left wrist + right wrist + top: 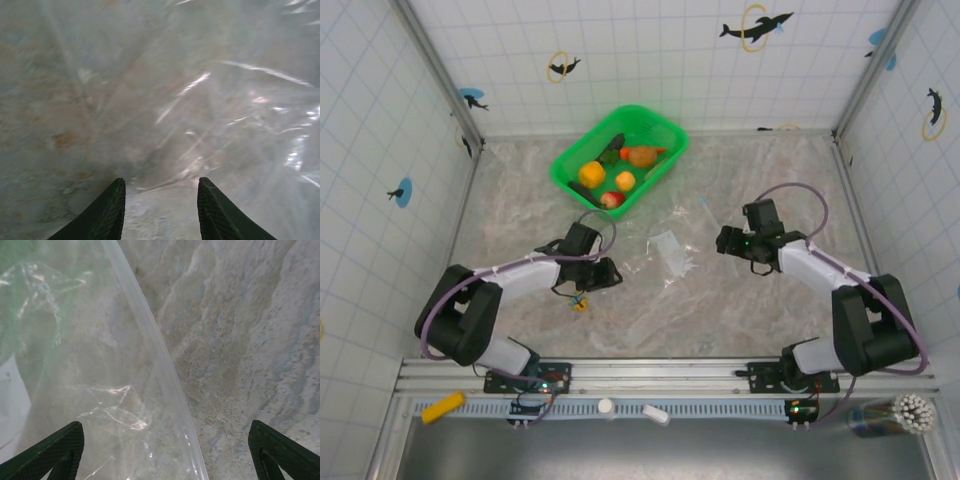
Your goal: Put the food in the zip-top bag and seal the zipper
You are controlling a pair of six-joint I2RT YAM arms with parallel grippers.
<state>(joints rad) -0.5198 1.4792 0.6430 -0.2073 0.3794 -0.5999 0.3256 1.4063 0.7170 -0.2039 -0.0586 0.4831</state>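
Left gripper (161, 181) jaws apart at bag (670, 250) edge; right gripper (165, 424) wide over zipper (152, 340). I judge: readying mouth for food (620, 175).

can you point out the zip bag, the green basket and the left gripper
zip-top bag (669, 247): top view, on its white label patch
green basket (658, 178): top view, on its right-hand wall
left gripper (161, 181): left wrist view, midway between its two fingertips

Green basket (563, 165), clear zip-top bag (670, 255), marbled beige table (770, 320).
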